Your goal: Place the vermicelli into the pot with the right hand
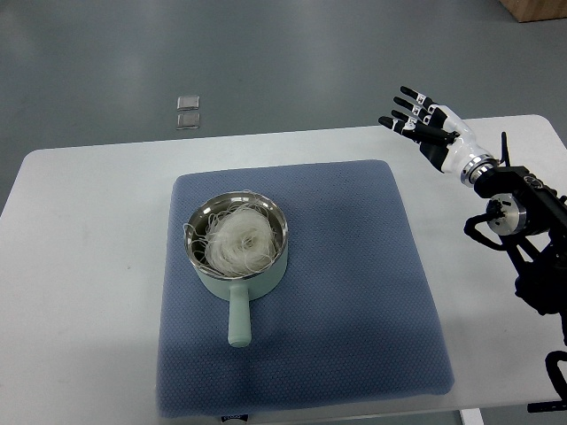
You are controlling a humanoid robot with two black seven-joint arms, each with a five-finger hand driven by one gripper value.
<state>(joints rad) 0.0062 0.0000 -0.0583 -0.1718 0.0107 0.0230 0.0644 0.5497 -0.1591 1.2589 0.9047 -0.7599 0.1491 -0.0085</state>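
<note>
A pale green pot (237,268) with a steel inside stands on the blue mat (354,266), its handle pointing toward the near edge. A white bundle of vermicelli (237,241) lies inside the pot, with a few strands hanging over the rim. My right hand (419,121) hovers over the table's far right part, well away from the pot, fingers spread and holding nothing. Its arm comes in from the right edge. The left arm does not show.
The white table (89,266) carries the mat in its middle. Two small clear squares (188,113) lie on the grey floor beyond the far edge. A brown box corner (536,9) shows at the top right.
</note>
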